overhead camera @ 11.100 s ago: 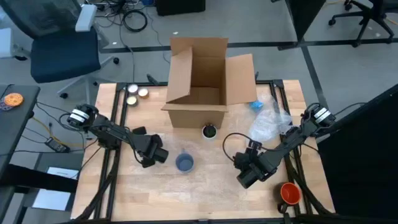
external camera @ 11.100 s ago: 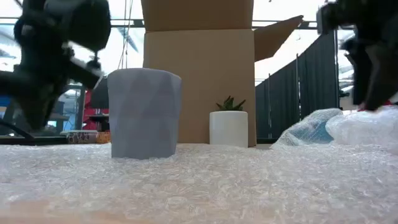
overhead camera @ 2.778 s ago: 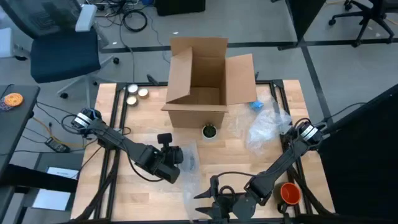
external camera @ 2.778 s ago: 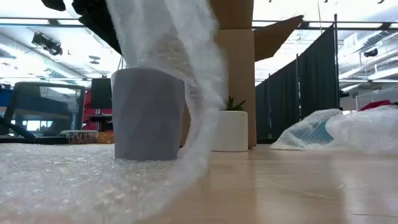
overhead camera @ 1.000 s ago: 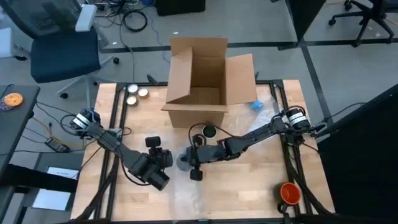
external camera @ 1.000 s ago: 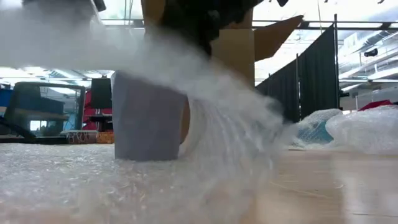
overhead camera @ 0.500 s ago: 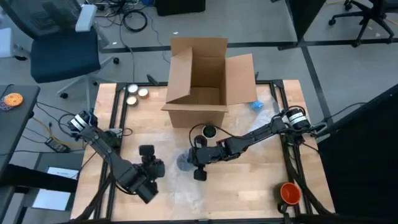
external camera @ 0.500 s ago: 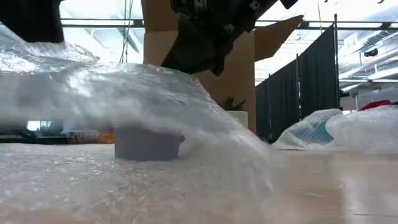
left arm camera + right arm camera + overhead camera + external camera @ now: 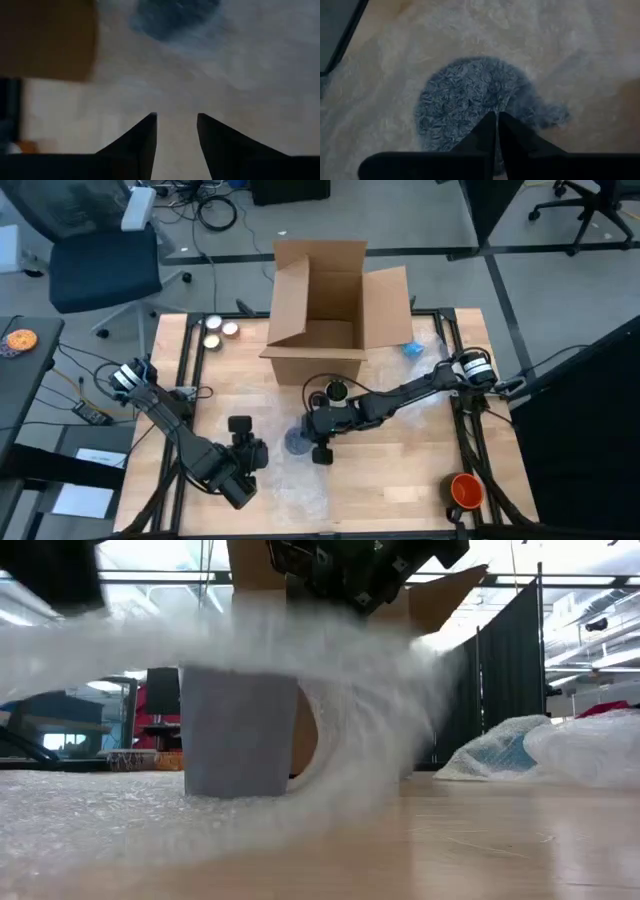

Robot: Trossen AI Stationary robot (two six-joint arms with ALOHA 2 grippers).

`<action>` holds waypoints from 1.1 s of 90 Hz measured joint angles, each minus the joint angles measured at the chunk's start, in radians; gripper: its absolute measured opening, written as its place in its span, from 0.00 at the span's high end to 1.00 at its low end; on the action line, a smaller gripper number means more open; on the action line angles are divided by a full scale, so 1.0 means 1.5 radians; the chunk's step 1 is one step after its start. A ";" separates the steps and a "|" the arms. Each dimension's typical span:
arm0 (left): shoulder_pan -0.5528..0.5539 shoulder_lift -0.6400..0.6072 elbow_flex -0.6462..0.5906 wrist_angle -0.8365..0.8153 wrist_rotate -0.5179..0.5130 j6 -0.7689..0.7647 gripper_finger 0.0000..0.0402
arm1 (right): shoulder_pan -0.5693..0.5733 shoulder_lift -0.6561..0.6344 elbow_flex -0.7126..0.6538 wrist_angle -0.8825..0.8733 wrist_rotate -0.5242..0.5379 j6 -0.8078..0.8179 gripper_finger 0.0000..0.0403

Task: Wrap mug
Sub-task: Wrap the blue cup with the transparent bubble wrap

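Observation:
A grey-blue mug point(image 9: 296, 443) stands upright on the table's middle point(image 9: 238, 735). A sheet of bubble wrap point(image 9: 330, 660) lies under it and is drawn over its top. My right gripper point(image 9: 308, 435) hangs just above the mug, shut on the wrap point(image 9: 496, 116). My left gripper point(image 9: 258, 452) is to the mug's left, toward the near edge, and points at it. Its fingers stand apart point(image 9: 175, 117) with nothing between them that I can make out. My right gripper pinches the bubble wrap between its two shut fingers, at a spot over the mug's top point(image 9: 506, 111). The fingers come from above, pointing down. From the hold the wrap runs down on the mug's right side to the table point(image 9: 400, 750) and stretches away over the mug toward the left.
An open cardboard box point(image 9: 325, 320) stands at the far middle, with a small potted plant point(image 9: 337, 391) in front of it. A heap of spare bubble wrap point(image 9: 430, 380) lies at the right, an orange thing point(image 9: 466, 490) near the right corner, and two round tins point(image 9: 220, 328) far left.
My left gripper has stayed in about the same place, left of the mug toward the near edge. My right gripper has stayed over the mug and risen a little. The wrap, which sagged low over the mug half a second ago, now spans level with the mug's top, so the side shows.

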 joint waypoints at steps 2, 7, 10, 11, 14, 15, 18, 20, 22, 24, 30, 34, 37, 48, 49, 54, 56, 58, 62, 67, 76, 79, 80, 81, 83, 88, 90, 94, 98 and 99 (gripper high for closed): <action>-0.009 0.000 0.000 0.003 0.012 0.000 0.68 | -0.001 0.000 0.000 0.000 0.000 0.000 1.00; -0.035 0.000 0.000 0.021 0.025 0.004 0.68 | -0.002 0.000 0.000 0.000 0.000 -0.001 1.00; -0.052 0.000 0.000 0.034 0.024 0.008 0.68 | -0.004 0.000 0.000 0.000 0.000 -0.001 1.00; -0.058 0.000 0.000 0.037 0.022 0.010 0.68 | -0.004 0.000 0.000 0.000 0.000 -0.001 1.00; -0.077 0.000 0.000 0.041 0.013 0.018 0.68 | -0.005 0.000 0.000 0.000 0.000 -0.001 1.00; -0.083 0.000 0.000 0.041 0.008 0.019 0.68 | -0.005 0.000 0.000 0.000 0.000 -0.001 1.00; -0.101 0.000 0.000 0.038 -0.013 0.018 0.68 | -0.005 0.000 0.000 0.000 0.000 -0.001 1.00; -0.112 0.000 -0.001 0.039 -0.032 0.014 0.68 | -0.005 0.000 0.000 0.000 0.000 -0.001 1.00; -0.123 0.000 -0.003 0.044 -0.056 0.007 0.68 | -0.006 0.000 0.000 0.000 0.000 -0.001 1.00; -0.133 0.000 -0.007 0.052 -0.084 0.001 0.68 | -0.006 0.000 0.000 0.000 0.001 -0.001 1.00; -0.159 0.000 -0.027 0.076 -0.147 -0.012 0.68 | -0.006 0.000 0.000 0.000 0.001 0.001 1.00; -0.170 0.001 -0.044 0.108 -0.172 -0.004 0.68 | -0.005 0.000 0.000 0.000 0.001 0.003 1.00; -0.176 0.001 -0.060 0.140 -0.182 0.014 0.68 | -0.005 0.000 0.000 0.000 0.001 0.004 1.00; -0.181 0.001 -0.132 0.308 -0.192 0.140 0.68 | -0.005 0.000 0.000 0.000 0.001 0.005 1.00; -0.181 0.001 -0.139 0.328 -0.192 0.157 0.68 | -0.005 0.000 0.000 0.000 0.001 0.006 1.00; -0.180 0.002 -0.171 0.419 -0.192 0.238 0.68 | -0.005 0.000 0.000 0.000 0.001 0.006 1.00; -0.179 0.002 -0.183 0.454 -0.192 0.273 0.68 | -0.005 0.000 0.000 0.000 0.001 0.006 1.00; -0.179 0.002 -0.193 0.485 -0.192 0.305 0.68 | -0.005 0.000 0.000 0.000 0.001 0.006 1.00; -0.176 0.002 -0.211 0.542 -0.192 0.361 0.68 | -0.005 0.000 0.000 0.000 0.001 0.006 1.00; -0.175 0.002 -0.225 0.580 -0.192 0.414 0.68 | -0.005 0.000 0.000 0.000 0.001 0.006 1.00; -0.174 0.002 -0.237 0.588 -0.171 0.496 0.68 | -0.003 0.000 0.000 0.000 0.001 0.006 1.00; -0.174 0.002 -0.240 0.587 -0.164 0.530 0.68 | -0.003 0.000 0.000 0.000 0.001 0.005 1.00; -0.174 0.002 -0.241 0.587 -0.162 0.542 0.68 | -0.002 0.000 0.000 0.000 0.001 0.004 1.00; -0.174 0.003 -0.241 0.587 -0.159 0.555 0.68 | -0.002 0.000 0.000 0.000 0.001 0.003 1.00; -0.175 0.006 -0.241 0.588 -0.158 0.583 0.68 | -0.002 0.000 0.000 0.000 0.001 0.003 1.00; -0.175 0.018 -0.238 0.592 -0.159 0.655 0.68 | -0.002 0.000 0.000 0.000 0.001 0.001 1.00; -0.175 0.026 -0.236 0.593 -0.159 0.685 0.68 | -0.002 0.000 0.000 0.000 0.001 0.001 1.00; -0.175 0.046 -0.231 0.593 -0.158 0.738 0.68 | -0.002 0.000 0.000 0.000 0.001 0.001 1.00; -0.174 0.069 -0.226 0.594 -0.157 0.783 0.68 | -0.002 0.000 0.000 0.000 0.001 0.001 1.00; -0.174 0.075 -0.224 0.594 -0.157 0.794 0.68 | -0.002 0.000 0.000 0.000 0.001 0.001 1.00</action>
